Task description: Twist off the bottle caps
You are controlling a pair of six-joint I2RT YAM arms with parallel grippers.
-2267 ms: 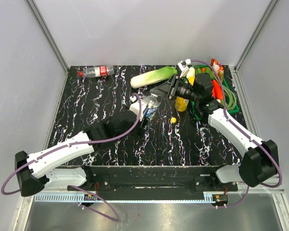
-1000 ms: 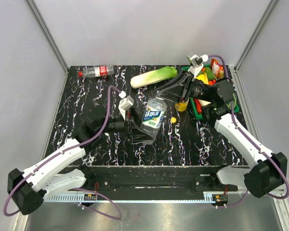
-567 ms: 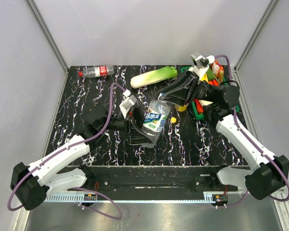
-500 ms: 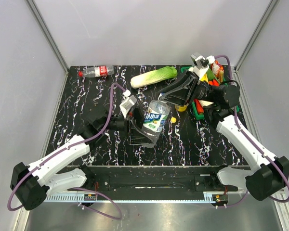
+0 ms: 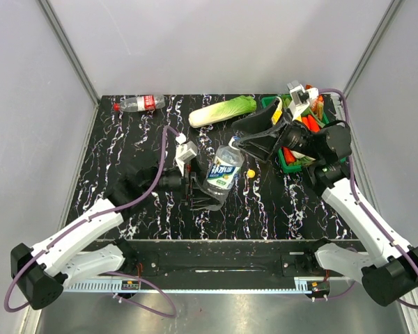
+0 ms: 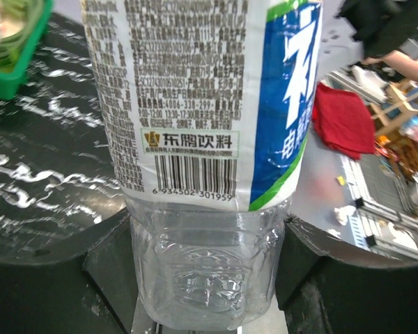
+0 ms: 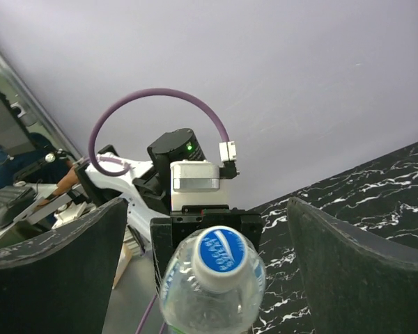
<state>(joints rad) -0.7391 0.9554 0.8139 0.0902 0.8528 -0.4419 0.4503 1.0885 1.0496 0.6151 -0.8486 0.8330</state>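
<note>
White cap (image 7: 219,255) (blue print on its top) is seated on the neck of the blue-white labelled bottle (image 5: 223,169). The left gripper (image 6: 205,268) is clamped on that bottle's clear lower body and holds it tilted near the table's middle, cap end toward the right arm. The right gripper (image 5: 241,136) stands wide, one finger on either side of the cap, neither touching it. The yellow cap (image 5: 251,172) lies loose on the table (image 5: 125,153), just beside the held bottle. The red-labelled bottle (image 5: 141,104) lies on its side at the back left, red cap (image 5: 115,107) fitted. A cabbage (image 5: 223,111) lies at the back, and a green basket (image 5: 290,161) stands at the right.
</note>
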